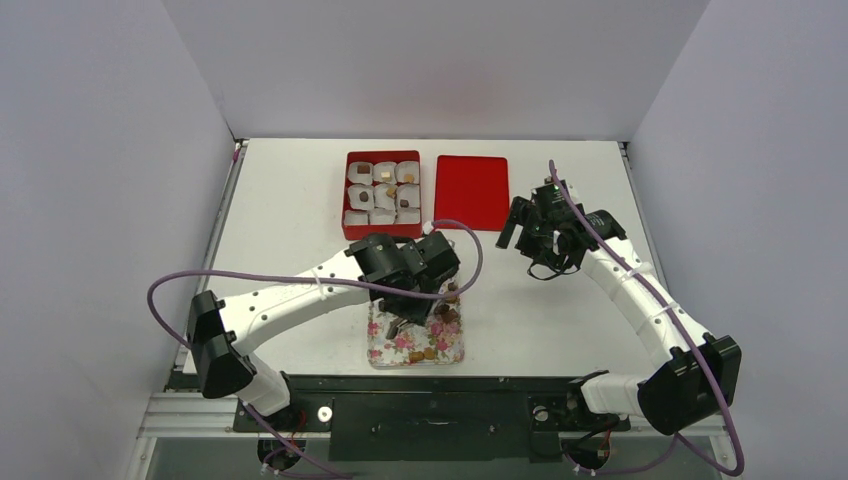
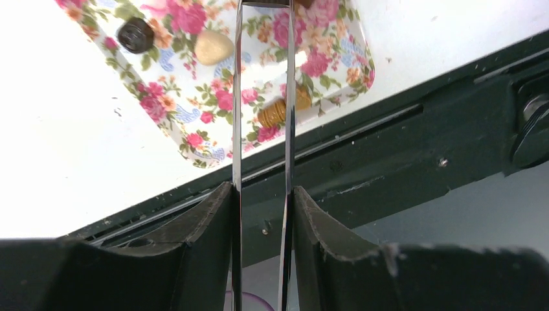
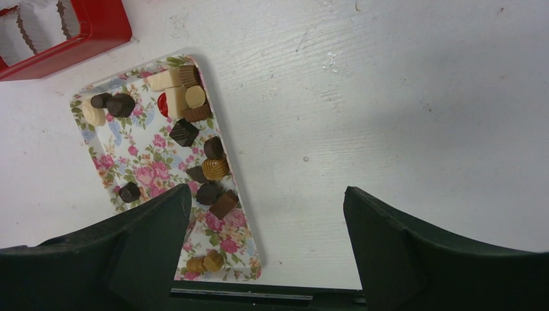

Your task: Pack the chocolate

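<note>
The chocolate lies as several small dark, tan and cream pieces on the floral tray, which sits near the table's front edge. A few pieces sit in the paper cups of the red box. My left gripper hangs over the tray, shut on thin metal tongs. Their tips run off the top of the left wrist view, so what they hold is hidden. A dark piece, a cream piece and a ridged tan piece lie beneath. My right gripper is open above bare table, right of the tray.
A flat red lid lies right of the red box, at the back of the table. The box's corner shows in the right wrist view. The black front rail runs just past the tray's near end. White walls close in on three sides.
</note>
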`<action>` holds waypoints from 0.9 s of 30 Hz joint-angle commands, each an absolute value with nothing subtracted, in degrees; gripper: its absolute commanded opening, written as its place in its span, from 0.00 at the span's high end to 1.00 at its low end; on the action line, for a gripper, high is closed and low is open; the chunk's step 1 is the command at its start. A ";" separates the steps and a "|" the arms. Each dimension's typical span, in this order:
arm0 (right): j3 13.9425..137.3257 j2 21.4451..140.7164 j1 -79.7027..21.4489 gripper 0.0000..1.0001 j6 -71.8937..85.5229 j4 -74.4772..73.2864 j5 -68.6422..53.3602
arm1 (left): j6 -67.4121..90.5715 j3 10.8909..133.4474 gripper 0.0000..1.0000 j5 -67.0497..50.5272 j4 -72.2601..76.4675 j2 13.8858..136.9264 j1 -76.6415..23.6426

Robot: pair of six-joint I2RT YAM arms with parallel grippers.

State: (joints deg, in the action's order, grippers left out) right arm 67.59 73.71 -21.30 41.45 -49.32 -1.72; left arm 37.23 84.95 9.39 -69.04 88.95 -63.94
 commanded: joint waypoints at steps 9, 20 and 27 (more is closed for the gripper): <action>71.21 75.47 -21.27 0.17 41.41 -47.37 -1.43 | 32.25 94.80 0.73 13.02 -69.69 86.15 -51.50; 73.10 78.48 -21.16 0.17 41.36 -47.34 -2.44 | 29.36 103.19 0.73 15.87 -67.29 92.85 -37.42; 73.49 80.44 -20.91 0.17 41.43 -47.37 -3.59 | 27.58 107.75 0.73 19.50 -67.98 98.76 -31.40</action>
